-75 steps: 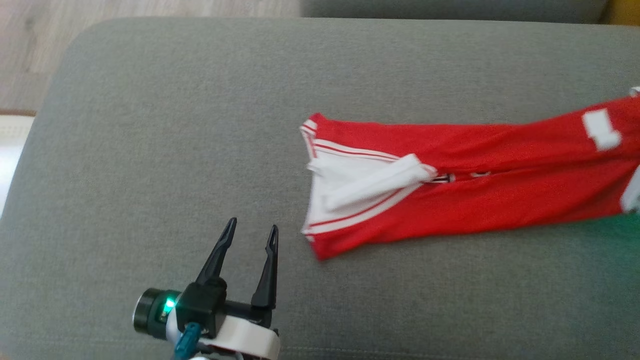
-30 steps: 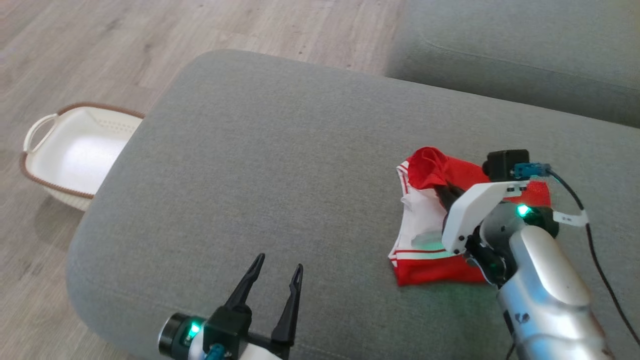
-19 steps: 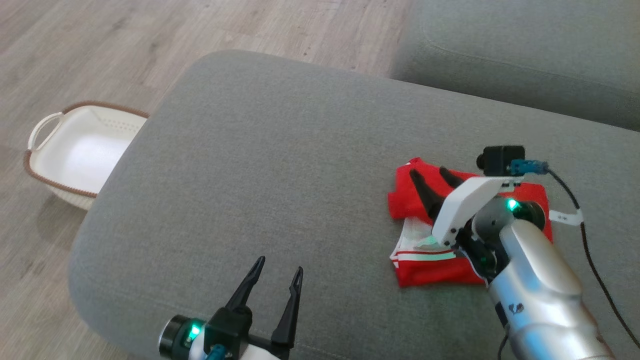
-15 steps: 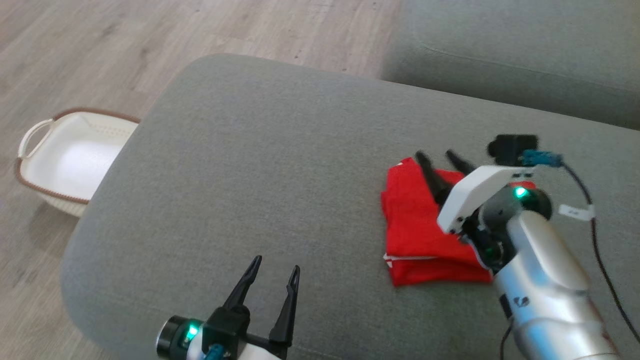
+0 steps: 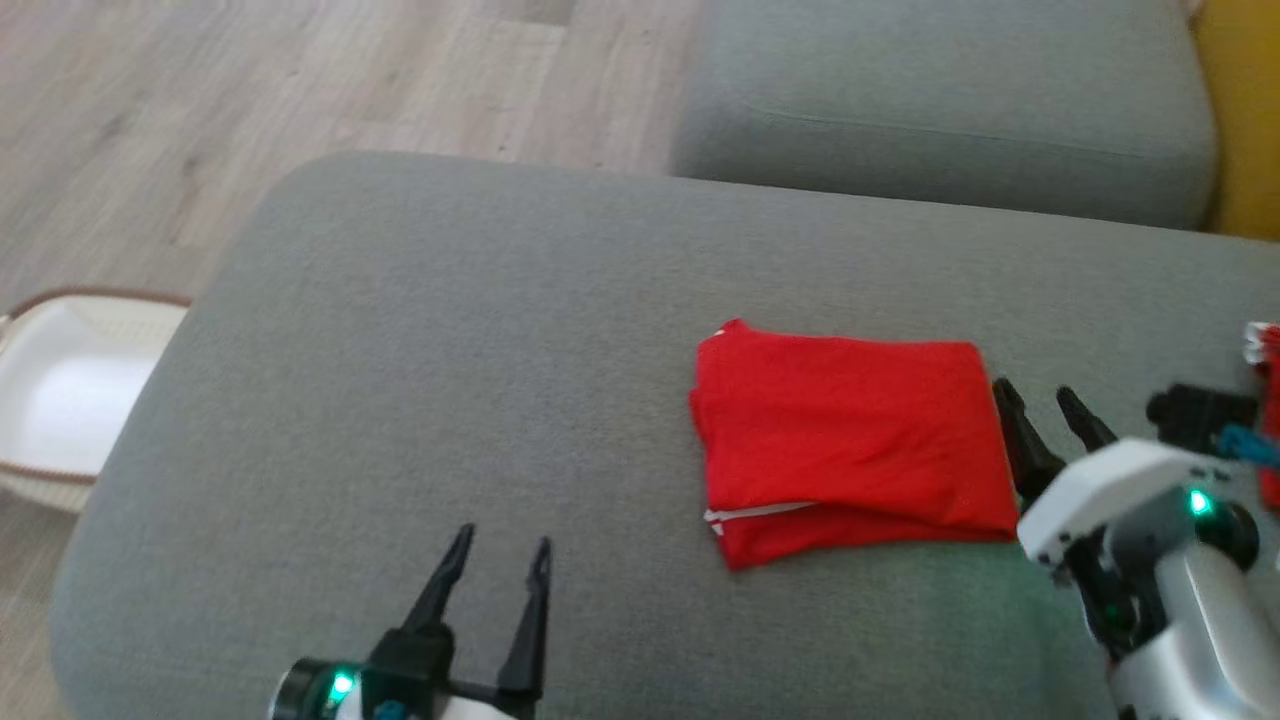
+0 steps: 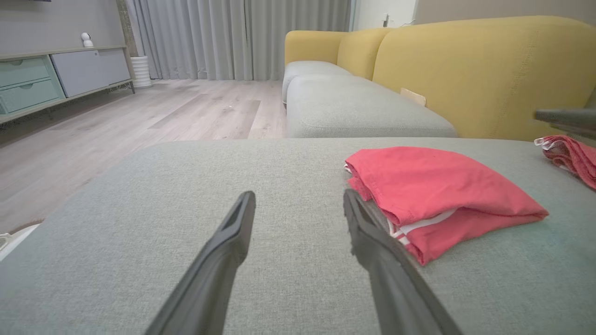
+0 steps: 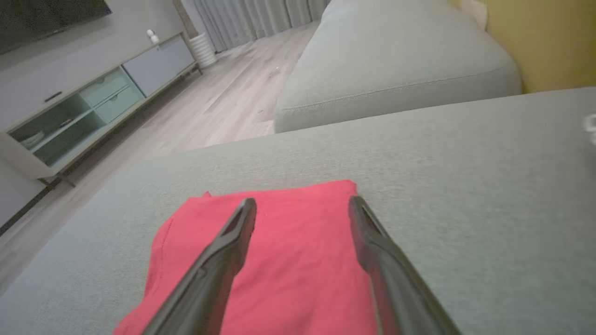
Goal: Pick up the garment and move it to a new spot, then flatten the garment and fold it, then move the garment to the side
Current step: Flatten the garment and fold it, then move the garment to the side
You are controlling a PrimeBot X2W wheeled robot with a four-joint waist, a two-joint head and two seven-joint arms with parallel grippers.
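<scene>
Head view has the red garment (image 5: 850, 440) lying folded into a squarish packet on the grey sofa cushion (image 5: 450, 350), right of the cushion's middle, with a thin white trim line peeking out at its front left corner. The right gripper (image 5: 1033, 390) sits just beside the garment's right edge, its two dark fingers spread apart and holding nothing; whether they touch the fabric I cannot tell. The left gripper (image 5: 504, 537) hangs over bare cushion near the front edge, to the left of the garment and apart from it, fingers likewise spread and empty. In the right wrist view the garment (image 7: 288, 260) lies flat under and beyond that gripper's fingers. A second piece of red cloth (image 6: 570, 156) lies at the cushion's far right. Another grey seat (image 5: 940, 100) stands behind, backed by a yellow sofa back (image 6: 465, 70). A white basket with a brown rim (image 5: 110, 295) stands on the pale wood floor (image 5: 150, 120) to the left; a low cabinet (image 6: 56, 79) and grey curtains (image 6: 233, 37) line the far wall.
</scene>
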